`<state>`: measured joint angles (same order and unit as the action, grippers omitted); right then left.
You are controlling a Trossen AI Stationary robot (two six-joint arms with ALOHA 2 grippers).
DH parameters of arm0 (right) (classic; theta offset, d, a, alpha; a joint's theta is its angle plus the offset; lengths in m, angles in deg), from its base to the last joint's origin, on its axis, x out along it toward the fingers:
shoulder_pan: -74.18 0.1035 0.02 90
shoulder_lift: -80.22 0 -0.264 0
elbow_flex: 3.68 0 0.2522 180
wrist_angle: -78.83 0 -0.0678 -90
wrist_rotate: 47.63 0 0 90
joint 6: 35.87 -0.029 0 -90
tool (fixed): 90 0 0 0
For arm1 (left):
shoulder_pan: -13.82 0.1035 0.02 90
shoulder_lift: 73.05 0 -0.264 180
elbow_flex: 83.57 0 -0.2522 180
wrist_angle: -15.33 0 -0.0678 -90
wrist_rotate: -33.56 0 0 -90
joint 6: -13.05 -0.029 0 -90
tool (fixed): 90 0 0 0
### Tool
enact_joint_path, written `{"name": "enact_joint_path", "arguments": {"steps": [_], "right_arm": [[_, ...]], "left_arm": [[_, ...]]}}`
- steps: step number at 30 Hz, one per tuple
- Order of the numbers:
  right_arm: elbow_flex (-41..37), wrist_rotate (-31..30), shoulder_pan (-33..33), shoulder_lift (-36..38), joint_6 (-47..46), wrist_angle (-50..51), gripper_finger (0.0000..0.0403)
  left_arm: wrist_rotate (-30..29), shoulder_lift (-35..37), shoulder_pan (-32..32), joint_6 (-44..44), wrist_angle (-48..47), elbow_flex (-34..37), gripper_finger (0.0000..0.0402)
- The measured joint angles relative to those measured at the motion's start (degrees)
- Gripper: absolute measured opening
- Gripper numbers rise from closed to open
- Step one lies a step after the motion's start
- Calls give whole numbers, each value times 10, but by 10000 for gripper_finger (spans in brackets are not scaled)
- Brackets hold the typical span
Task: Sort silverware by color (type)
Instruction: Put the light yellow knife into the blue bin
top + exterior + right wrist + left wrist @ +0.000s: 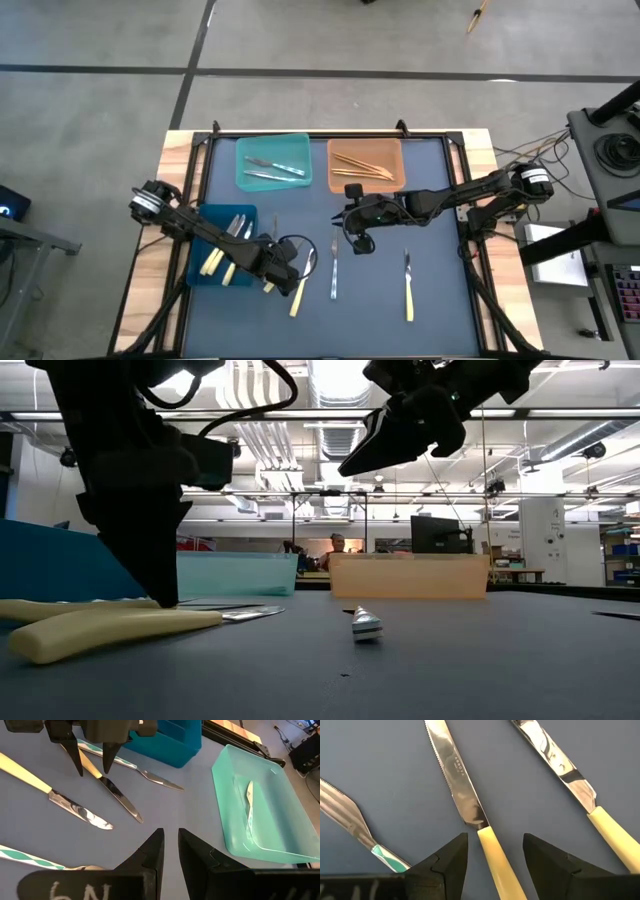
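My left gripper [495, 845] is open and low over the dark mat. Its fingers stand on either side of a pale yellow knife handle [496, 862] without touching it. That knife [114, 792] lies flat, blade pointing away from the gripper. A second yellow-handled knife [580, 790] and a teal-striped knife [350, 820] lie flat beside it. My right gripper [170, 837] hovers above the mat's middle [358, 240], open by a narrow gap and holding nothing. More pieces lie on the mat, a teal-striped knife [333, 272] and a yellow-handled knife [408, 287].
Three bins stand on the mat. A teal bin [290, 145] holds silvery pieces, an orange bin [390, 150] holds tan ones, and a blue bin [205, 215] near my left arm holds yellow-handled ones. The mat's near right part has free room.
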<state>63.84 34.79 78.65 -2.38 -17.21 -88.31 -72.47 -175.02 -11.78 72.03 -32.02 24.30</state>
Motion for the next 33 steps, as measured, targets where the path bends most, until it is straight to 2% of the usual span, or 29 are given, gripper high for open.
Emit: {"name": "enact_joint_path", "arguments": {"steps": [13, 33], "right_arm": [[0, 0, 0, 0, 0, 0, 47], [-1, 0, 0, 0, -7, 8, 47]], "left_arm": [[-25, 0, 0, -32, 1, 0, 174], [-30, -2, 1, -40, 5, 10, 174]]}}
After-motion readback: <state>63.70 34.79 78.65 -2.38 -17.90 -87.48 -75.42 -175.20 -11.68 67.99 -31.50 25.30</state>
